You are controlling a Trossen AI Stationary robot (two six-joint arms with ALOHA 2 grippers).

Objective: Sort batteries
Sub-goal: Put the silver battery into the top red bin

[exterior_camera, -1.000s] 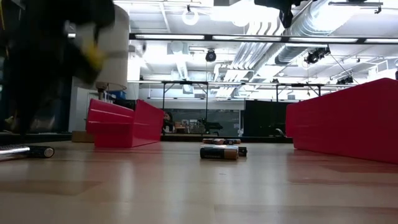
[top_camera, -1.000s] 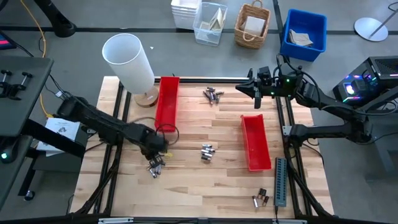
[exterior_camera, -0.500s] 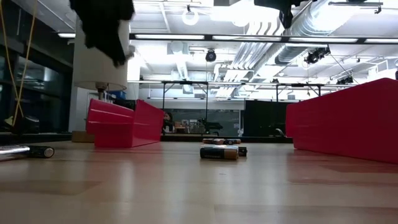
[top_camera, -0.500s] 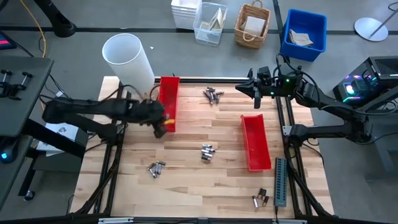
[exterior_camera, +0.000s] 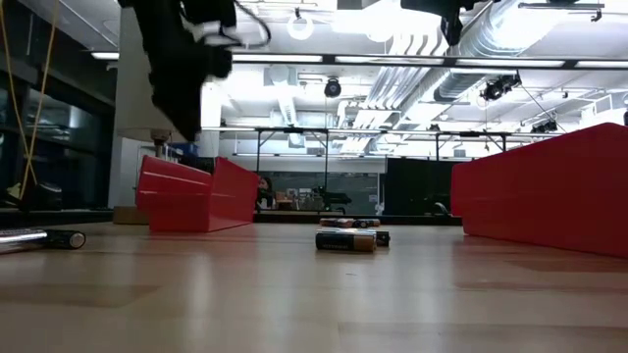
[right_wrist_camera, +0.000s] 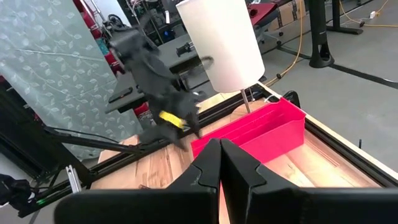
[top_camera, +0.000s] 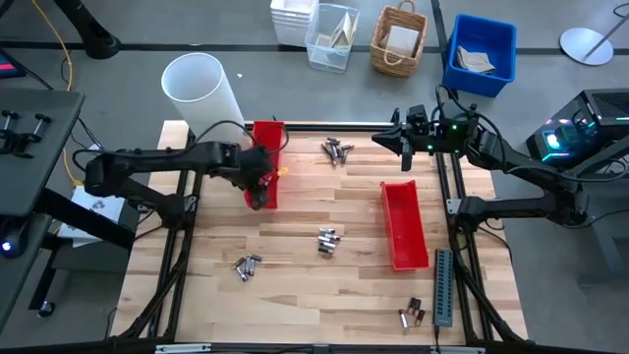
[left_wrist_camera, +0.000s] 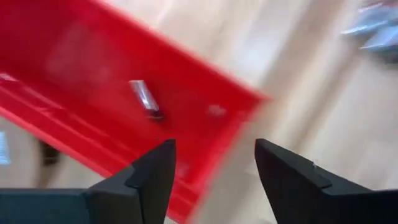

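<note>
My left gripper hovers open over the near end of the left red tray, with nothing between its fingers. Beyond the fingers, one battery shows inside that tray. Other batteries lie on the table in small groups: far middle, centre, near left and near right. My right gripper waits shut above the table's far right edge, its fingers closed together.
A second red tray lies on the right. A long grey ridged strip runs beside the right rail. A white lamp shade stands just left of the left tray's far half. Bins and a basket sit behind the table.
My left gripper has risen from the near-left batteries and travelled toward the table's far edge, ending above the near end of the left red tray. The near-left batteries stay on the table where they were.
</note>
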